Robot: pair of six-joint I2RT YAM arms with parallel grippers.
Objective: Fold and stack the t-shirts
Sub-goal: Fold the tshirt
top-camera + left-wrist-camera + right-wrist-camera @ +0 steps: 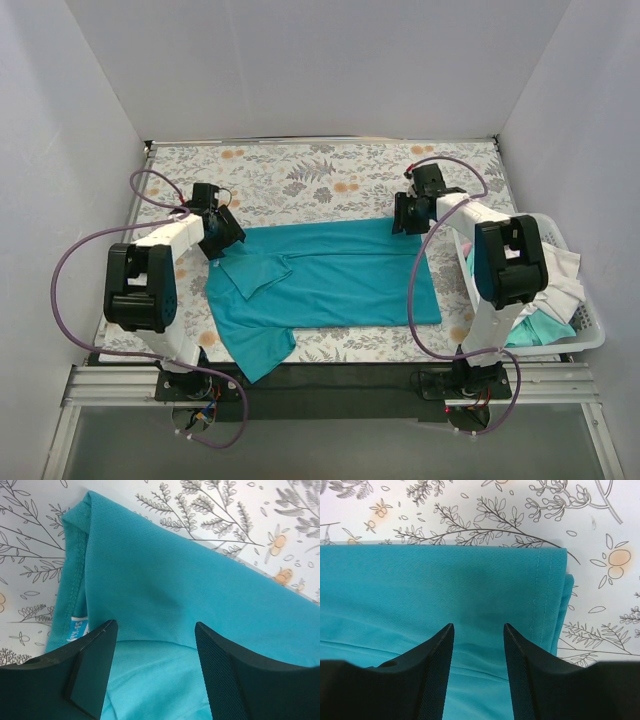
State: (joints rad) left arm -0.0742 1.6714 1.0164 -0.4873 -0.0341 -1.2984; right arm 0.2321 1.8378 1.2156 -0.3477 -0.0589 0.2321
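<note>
A teal-blue t-shirt (330, 275) lies on the floral tablecloth, its far part folded over toward the near side and one sleeve (255, 350) sticking out at the near left. My left gripper (222, 240) hovers over the shirt's far left corner. In the left wrist view that gripper (156, 627) is open above the cloth (165, 570), with the neck label (76, 628) beside its left finger. My right gripper (405, 222) is at the far right corner. In the right wrist view it (478, 626) is open over the folded edge, near the stitched hem (547, 595). Neither gripper holds anything.
A white plastic basket (592, 318) stands at the right edge, beside the right arm, holding a white shirt (560, 270) and a pale aqua one (540, 328). White walls close in the table on three sides. Purple cables loop from both arms.
</note>
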